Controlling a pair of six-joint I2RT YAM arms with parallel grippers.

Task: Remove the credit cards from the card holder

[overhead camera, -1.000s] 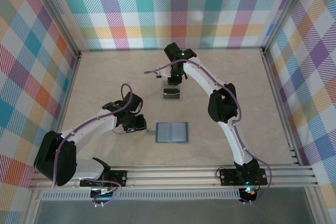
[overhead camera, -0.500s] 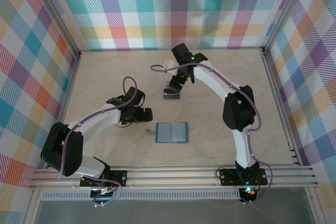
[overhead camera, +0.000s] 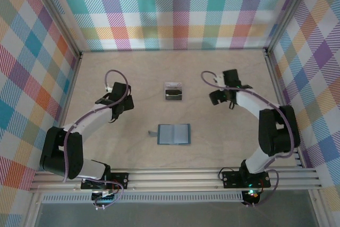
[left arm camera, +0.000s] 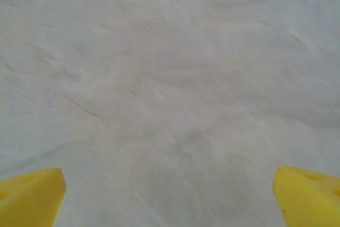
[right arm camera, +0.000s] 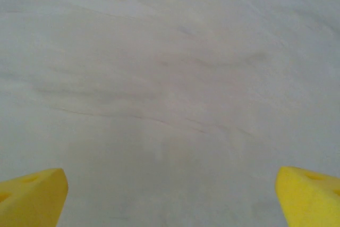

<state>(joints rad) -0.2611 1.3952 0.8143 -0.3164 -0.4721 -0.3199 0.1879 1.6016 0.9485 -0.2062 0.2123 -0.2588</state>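
top: holder [overhead camera: 174,134] lies open and flat at mid table [overhead camera: 127,147], panels look bare. cards [overhead camera: 173,91] sit stacked beyond it, apart. my left gripper [overhead camera: 110,98] and right gripper [overhead camera: 219,97] hang well off to either side.
left wrist: jaws wide apart, nothing held.
right wrist: same, jaws spread, nothing between.
i judge the cards are out; next is only drawing both arms back to rest.
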